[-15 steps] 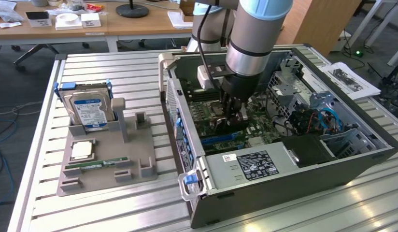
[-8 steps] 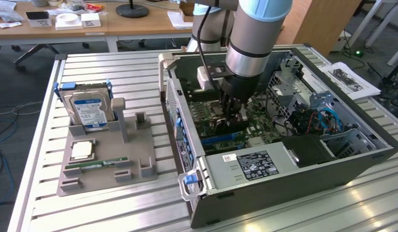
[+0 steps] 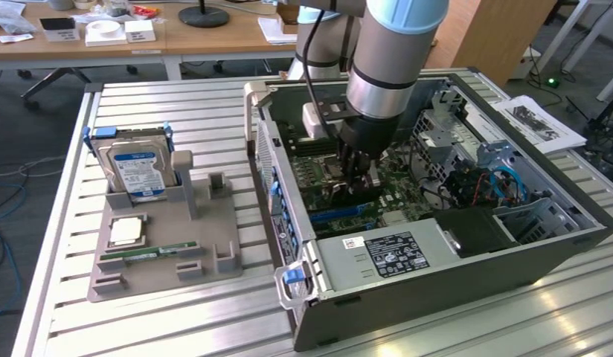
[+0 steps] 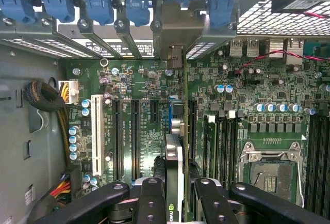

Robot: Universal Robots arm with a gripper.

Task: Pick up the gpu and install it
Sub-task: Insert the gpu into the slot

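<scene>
Black gpu edge-on in gripper

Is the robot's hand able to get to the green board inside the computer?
Probably yes: the case is open, and the hand, gripping the gpu, hangs right over the board.

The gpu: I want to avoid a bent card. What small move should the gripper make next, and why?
Probably a slow, straight push toward the motherboard. In the wrist view the gripper is shut on the gpu, held edge-on in line with the blue slot, its grey bracket level with the slot covers. Whether its edge has entered the slot cannot be told.
</scene>
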